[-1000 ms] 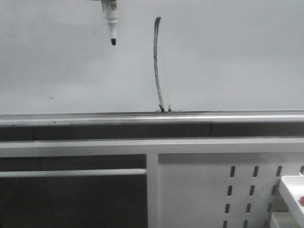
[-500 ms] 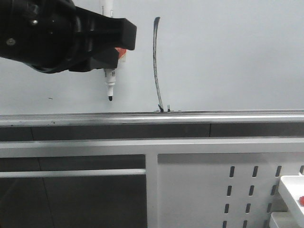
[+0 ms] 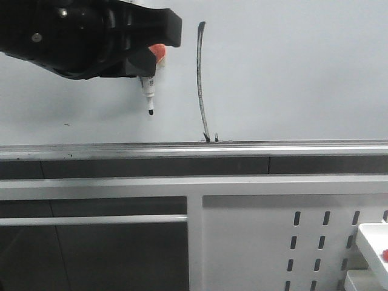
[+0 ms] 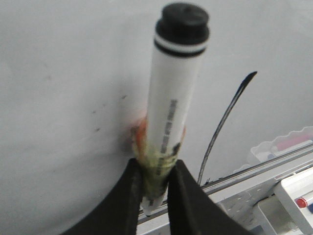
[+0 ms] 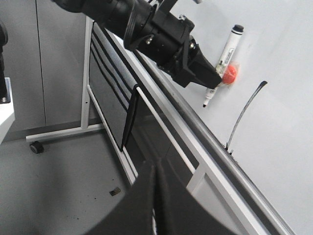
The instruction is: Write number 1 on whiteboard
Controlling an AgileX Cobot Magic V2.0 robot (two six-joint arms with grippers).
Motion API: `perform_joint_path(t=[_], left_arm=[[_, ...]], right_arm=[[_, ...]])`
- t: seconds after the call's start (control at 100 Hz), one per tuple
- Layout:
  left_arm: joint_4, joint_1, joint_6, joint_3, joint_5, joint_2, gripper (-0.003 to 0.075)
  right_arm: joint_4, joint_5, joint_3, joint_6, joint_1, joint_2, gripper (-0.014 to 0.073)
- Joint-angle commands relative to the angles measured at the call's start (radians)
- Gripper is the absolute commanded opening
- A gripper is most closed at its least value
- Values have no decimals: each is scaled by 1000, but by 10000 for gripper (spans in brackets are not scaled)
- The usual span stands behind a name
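1. Left hand (image 3: 148,57), matte black, upper left of frame, pinches a white plastic marker (image 4: 171,112), black tip down.
2. Thin curved black number 1 (image 3: 199,79) sits centre on the glossy whiteboard (image 3: 291,73).
3. Right hand (image 5: 155,196) fingers pressed together, empty.

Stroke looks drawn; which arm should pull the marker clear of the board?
Left. The left gripper is shut on the marker, tip beside the number 1 on the whiteboard. The right gripper is shut, holds nothing, and hangs low.
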Motion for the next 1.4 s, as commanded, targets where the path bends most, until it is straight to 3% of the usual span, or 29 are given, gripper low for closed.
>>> perform_joint_path(t=[0.0, 0.58, 0.66, 0.95, 1.19, 1.39], left_arm=[[19, 39, -11, -73, -93, -9, -20], [23, 59, -11, -102, -54, 3, -15], [23, 59, -11, -103, -54, 1, 30], [31, 59, -11, -149, -56, 1, 337], [31, 59, -11, -155, -50, 1, 367], [31, 55, -11, -146, 23, -24, 451]], right_arm=[[-17, -83, -23, 6, -5, 6, -68], [-16, -81, -21, 20, -5, 6, -68], [-16, -75, -21, 20, -5, 6, -68], [-16, -75, -21, 20, -5, 6, -68], [-16, -74, -21, 20, -5, 6, -68], [-16, -71, -21, 20, -5, 6, -69]])
